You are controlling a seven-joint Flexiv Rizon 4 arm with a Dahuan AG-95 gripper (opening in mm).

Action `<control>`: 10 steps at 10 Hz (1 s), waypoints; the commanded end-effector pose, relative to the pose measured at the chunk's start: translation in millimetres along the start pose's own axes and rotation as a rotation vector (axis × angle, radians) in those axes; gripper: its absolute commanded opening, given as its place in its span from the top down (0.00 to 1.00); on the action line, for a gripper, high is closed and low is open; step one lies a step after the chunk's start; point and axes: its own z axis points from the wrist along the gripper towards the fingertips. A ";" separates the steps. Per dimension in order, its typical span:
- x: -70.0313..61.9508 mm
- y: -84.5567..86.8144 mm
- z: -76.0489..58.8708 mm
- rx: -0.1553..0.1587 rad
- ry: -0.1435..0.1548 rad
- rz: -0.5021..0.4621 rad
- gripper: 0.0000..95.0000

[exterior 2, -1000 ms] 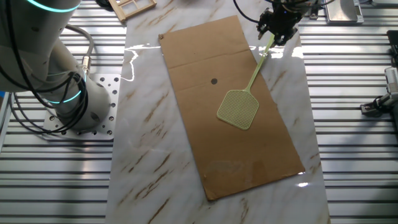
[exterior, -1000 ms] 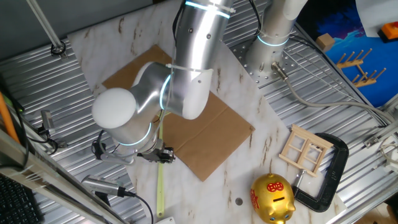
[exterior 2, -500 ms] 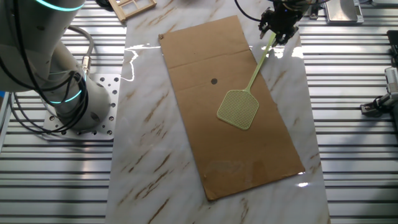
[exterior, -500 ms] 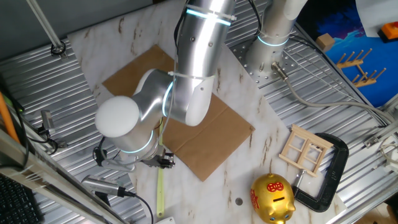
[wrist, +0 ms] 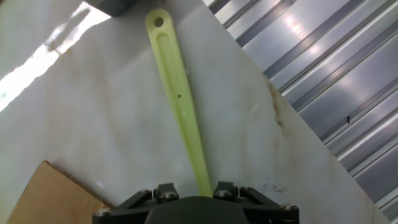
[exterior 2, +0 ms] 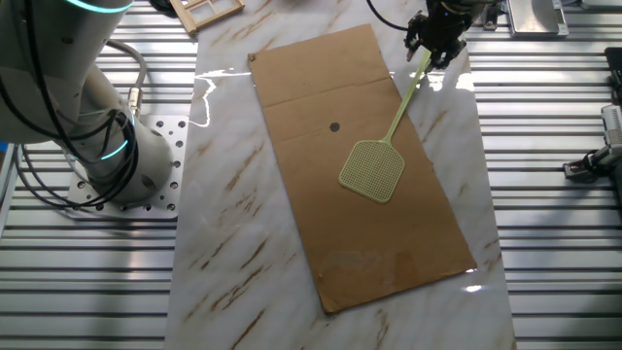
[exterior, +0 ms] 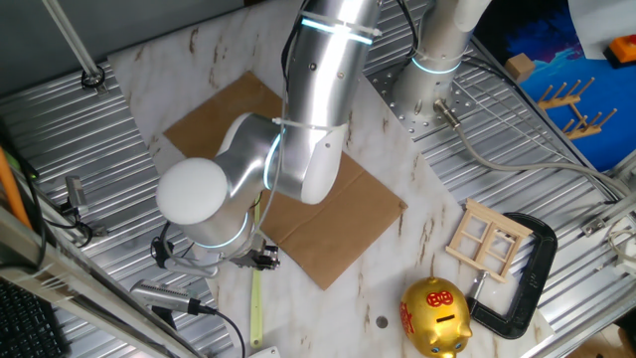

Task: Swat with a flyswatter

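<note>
The pale yellow-green flyswatter lies with its square mesh head flat on the brown cardboard sheet. Its thin handle runs up to my gripper at the sheet's far corner. In one fixed view my arm hides the head, and only the handle's end sticks out below my gripper. In the hand view the handle lies on the marble and runs in between the jaws at my gripper. The hand's body hides the fingertips, so I cannot tell if they grip it.
A small dark dot sits on the cardboard, left of the handle. A gold piggy bank, a wooden window frame and a black clamp stand off the sheet. The arm's base is beside the marble. Ribbed metal borders it.
My arm's elbow has shifted slightly and the gripper has crept a little along the handle line. The flyswatter has not visibly moved.
</note>
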 end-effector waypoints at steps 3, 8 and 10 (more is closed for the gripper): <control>0.9 -1.8 3.9 0.003 -0.005 -0.005 0.80; 1.9 -1.8 5.3 0.021 -0.025 0.007 1.00; 2.4 -0.2 3.2 0.020 -0.031 0.024 1.00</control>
